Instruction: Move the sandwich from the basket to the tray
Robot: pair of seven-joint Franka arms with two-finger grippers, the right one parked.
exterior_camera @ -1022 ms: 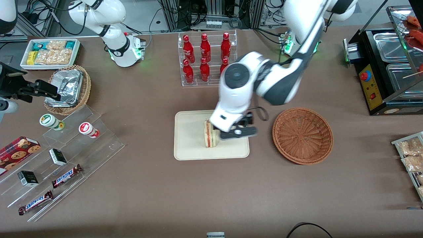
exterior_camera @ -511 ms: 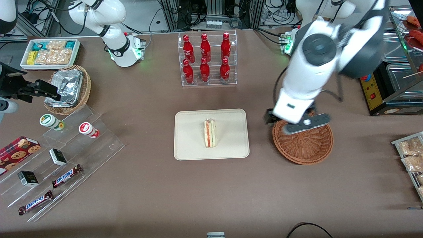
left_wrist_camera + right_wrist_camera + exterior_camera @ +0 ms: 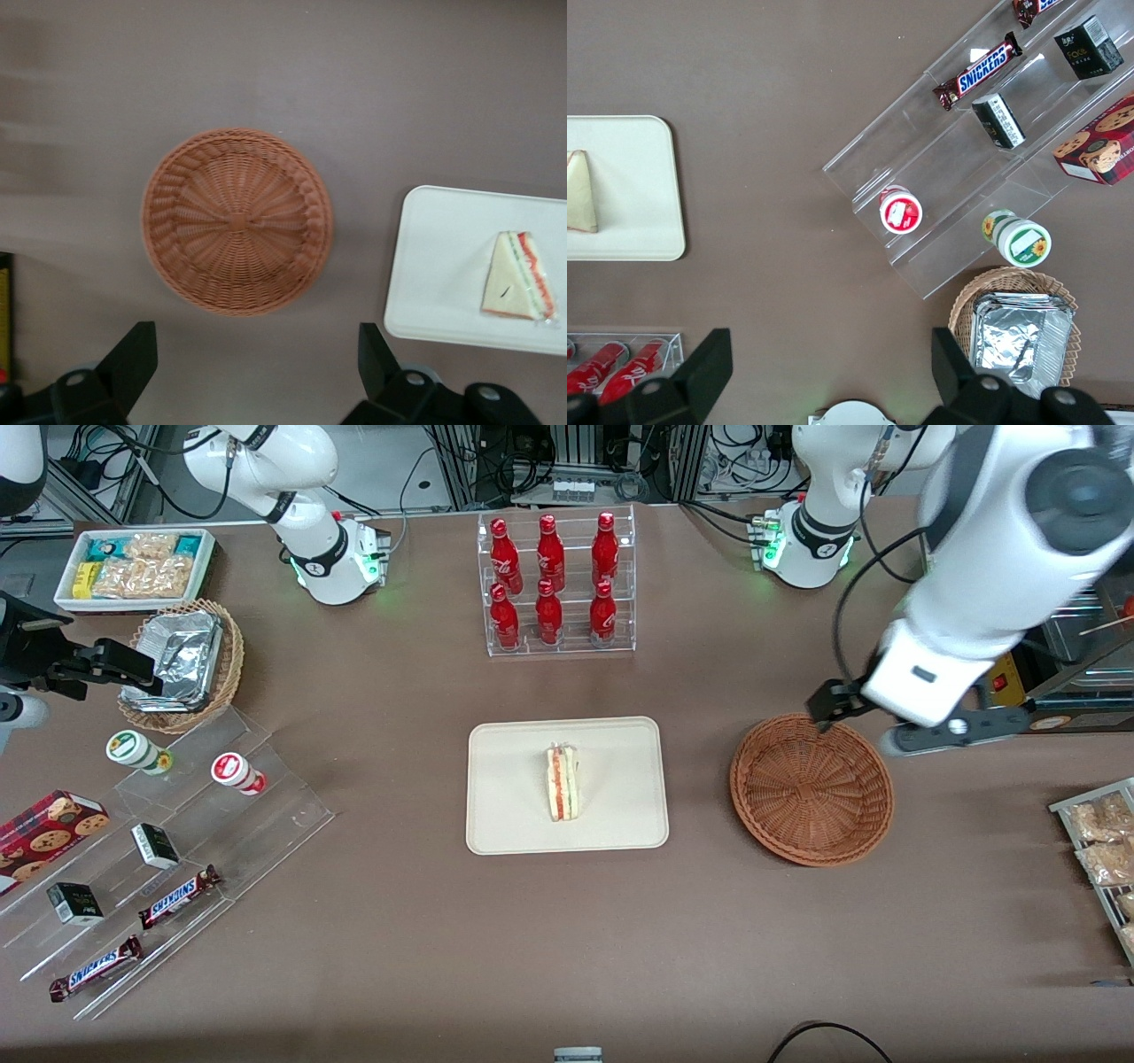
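Front view has the sandwich [image 3: 562, 783] lying mid-tray [image 3: 620, 828], basket [image 3: 811, 788] beside the tray sits empty, gripper [image 3: 895, 722] up above the basket rim, fingers spread wide, nothing held; only real risk I see is the arm clipping the basket

basket [image 3: 811, 790]: rough woven wicker | tray [image 3: 514, 815]: smooth matt | end effector [image 3: 257, 363]: black plastic

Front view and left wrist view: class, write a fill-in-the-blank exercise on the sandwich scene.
1. The triangular layered sandwich lies on the cream-white rectangular ____.
2. The round reddish-brown wicker basket is ____.
3. The end effector, fingers ____, hovers above the basket's rim, holding nothing.

Missing words: tray; empty; open
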